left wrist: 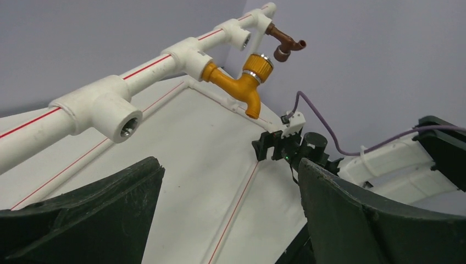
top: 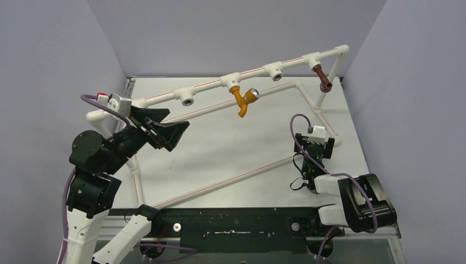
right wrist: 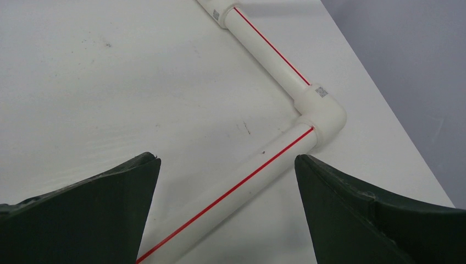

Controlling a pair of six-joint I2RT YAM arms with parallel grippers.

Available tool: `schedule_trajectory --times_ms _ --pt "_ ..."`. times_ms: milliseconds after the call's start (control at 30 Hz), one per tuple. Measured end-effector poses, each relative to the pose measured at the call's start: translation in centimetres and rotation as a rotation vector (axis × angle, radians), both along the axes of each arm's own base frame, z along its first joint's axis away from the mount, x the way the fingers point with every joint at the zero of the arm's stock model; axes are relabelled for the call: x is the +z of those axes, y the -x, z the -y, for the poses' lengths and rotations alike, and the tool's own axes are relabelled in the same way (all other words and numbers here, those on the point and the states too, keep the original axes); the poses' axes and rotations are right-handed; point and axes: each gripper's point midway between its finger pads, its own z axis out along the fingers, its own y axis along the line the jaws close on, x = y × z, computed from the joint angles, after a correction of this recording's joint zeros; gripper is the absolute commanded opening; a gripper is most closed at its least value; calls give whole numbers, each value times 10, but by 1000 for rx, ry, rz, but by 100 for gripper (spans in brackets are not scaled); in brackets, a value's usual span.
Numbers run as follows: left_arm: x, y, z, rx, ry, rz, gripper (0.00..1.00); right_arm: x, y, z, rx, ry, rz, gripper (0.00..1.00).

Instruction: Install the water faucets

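The orange-yellow water faucet (top: pixel 242 99) (left wrist: pixel 242 82) hangs from a white tee of the raised pipe, spout down, its round silver end facing right. The dark reddish-brown water faucet (top: pixel 323 77) (left wrist: pixel 286 41) sits in a tee near the pipe's right end. My left gripper (top: pixel 175 124) (left wrist: pixel 228 165) is open and empty, raised at the left, short of the orange faucet. My right gripper (top: pixel 315 144) (right wrist: pixel 225 159) is open and empty, low over the frame's floor pipe (right wrist: pixel 242 176) beside its elbow (right wrist: pixel 324 113).
The white pipe frame (top: pixel 165 97) runs diagonally across the table, with an empty tee socket (top: pixel 188 98) (left wrist: pixel 123 113) near my left gripper and another (top: pixel 275 71) (left wrist: pixel 236 36) between the two faucets. Grey walls enclose the table. A black rail (top: pixel 236 223) lies along the near edge.
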Motion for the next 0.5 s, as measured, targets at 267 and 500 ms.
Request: schedule_trajectory --times_ms 267,500 --pt "-9 7 24 -134 -32 -17 92 -29 -5 9 49 -30 4 100" --pt "-20 3 37 -200 -65 -45 92 -14 -30 -7 159 -53 47 100"
